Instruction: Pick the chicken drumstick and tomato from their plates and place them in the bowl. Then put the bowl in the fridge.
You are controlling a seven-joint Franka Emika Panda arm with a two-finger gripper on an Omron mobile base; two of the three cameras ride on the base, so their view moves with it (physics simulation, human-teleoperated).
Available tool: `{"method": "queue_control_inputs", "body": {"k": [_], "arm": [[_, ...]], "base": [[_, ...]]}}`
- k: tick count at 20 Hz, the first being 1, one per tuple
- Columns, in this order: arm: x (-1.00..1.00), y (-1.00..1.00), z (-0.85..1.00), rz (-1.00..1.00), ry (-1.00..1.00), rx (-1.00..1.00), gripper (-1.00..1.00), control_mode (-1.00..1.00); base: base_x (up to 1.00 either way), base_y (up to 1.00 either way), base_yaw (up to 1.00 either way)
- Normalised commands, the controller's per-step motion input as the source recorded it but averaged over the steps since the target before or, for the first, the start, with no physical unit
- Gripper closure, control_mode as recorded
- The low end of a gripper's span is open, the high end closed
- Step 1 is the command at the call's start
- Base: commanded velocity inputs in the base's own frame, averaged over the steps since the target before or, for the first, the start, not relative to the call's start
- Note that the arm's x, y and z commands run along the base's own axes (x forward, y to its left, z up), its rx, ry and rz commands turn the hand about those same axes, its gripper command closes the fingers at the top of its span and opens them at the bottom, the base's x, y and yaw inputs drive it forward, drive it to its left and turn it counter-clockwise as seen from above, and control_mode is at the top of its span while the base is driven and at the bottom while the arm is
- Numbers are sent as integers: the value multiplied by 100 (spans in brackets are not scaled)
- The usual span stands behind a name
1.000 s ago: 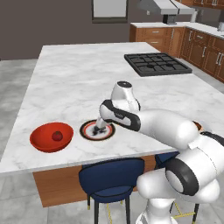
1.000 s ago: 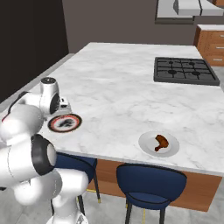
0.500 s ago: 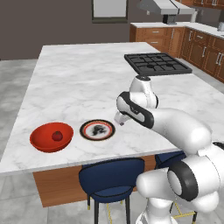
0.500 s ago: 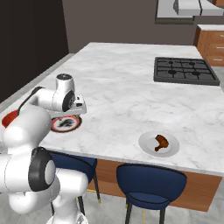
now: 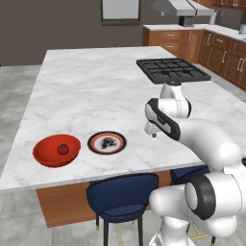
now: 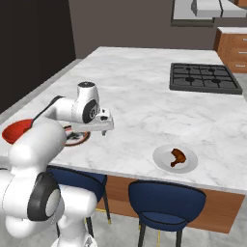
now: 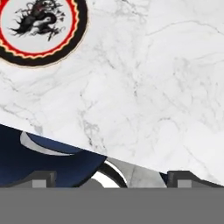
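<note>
The red bowl [image 5: 48, 154] stands near the counter's front left edge with the tomato [image 5: 62, 149] inside it. Right of it lies the dark-rimmed plate [image 5: 107, 142] [image 7: 39, 26], with nothing on it. The chicken drumstick [image 6: 177, 157] rests on the pale plate [image 6: 164, 163] by the front edge, farther right. My gripper [image 5: 153, 133] [image 6: 102, 128] [image 7: 113, 178] hovers open and empty over bare marble between the two plates, just right of the dark-rimmed one. My arm hides part of the bowl [image 6: 14, 131] in the right base view. The fridge is out of view.
A black cooktop [image 5: 172, 69] [image 6: 205, 78] is set into the far right of the marble island. Blue stools [image 5: 122, 190] [image 6: 166, 202] stand under the front edge. Wooden cabinets [image 5: 216, 50] line the back right wall.
My gripper has swung right, from above the dark-rimmed plate to the bare marble beyond it, staying open. The tomato has stayed in the bowl.
</note>
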Motion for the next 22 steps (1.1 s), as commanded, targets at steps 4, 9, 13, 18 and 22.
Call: {"method": "queue_control_inputs", "body": {"k": [4,9,13,18,22], "arm": [[-11,-72,0,-31,3,0,-100,-100],[-9,-70,0,-34,2,0,-100,-100],[-5,-68,0,-35,0,0,-100,-100],[-3,-68,0,-36,0,0,-100,-100],[0,-69,0,-37,0,0,-100,-100]], "base": [[0,0,0],[0,0,0],[0,0,0],[0,0,0],[0,0,0]]}}
